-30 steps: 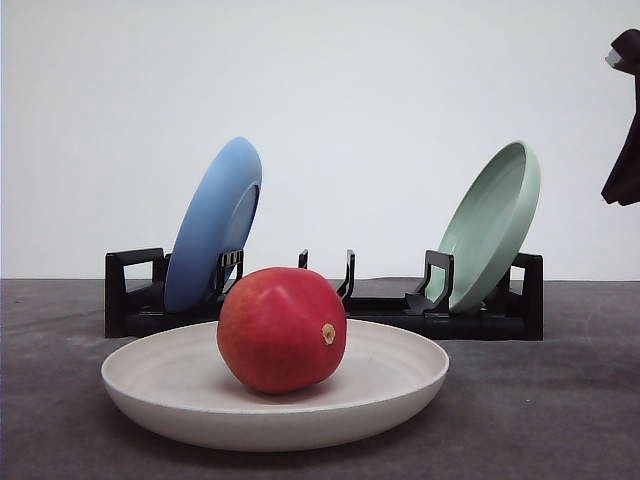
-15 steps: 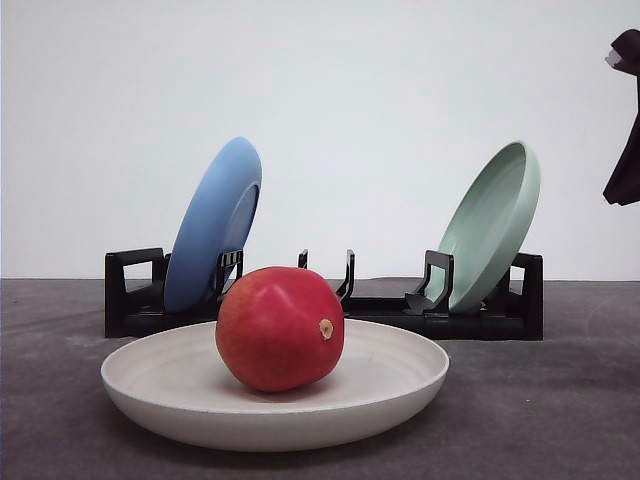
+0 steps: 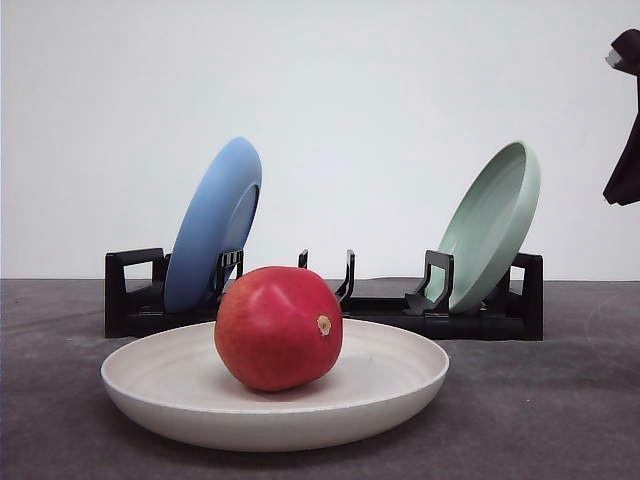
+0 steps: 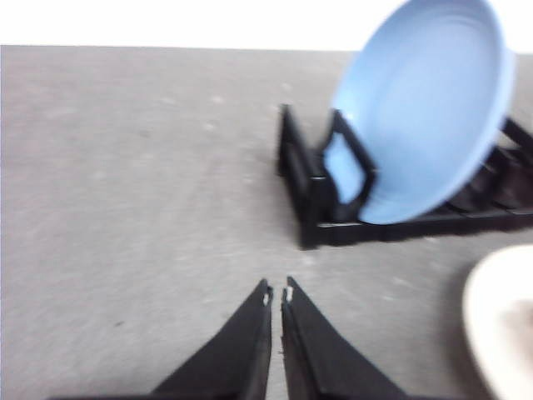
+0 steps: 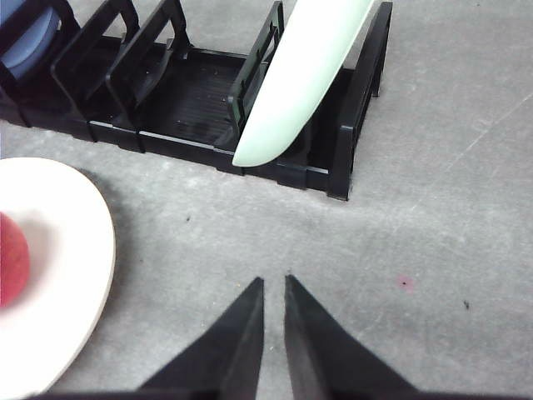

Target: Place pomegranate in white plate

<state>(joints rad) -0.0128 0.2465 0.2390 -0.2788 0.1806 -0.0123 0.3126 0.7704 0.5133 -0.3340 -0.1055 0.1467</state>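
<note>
Pomegranate (image 3: 279, 328) rests in the white plate (image 3: 400, 395) — both claws (image 4: 276, 293) (image 5: 273, 283) pinched narrow, empty; the round fruit might roll if nudged.

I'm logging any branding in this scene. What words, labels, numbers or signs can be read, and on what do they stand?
None: no readable text in any view.
The pomegranate, white plate, blue plate, pale green plate and black rack are plain.
The small pink spot on the table is a mark, not writing.
</note>
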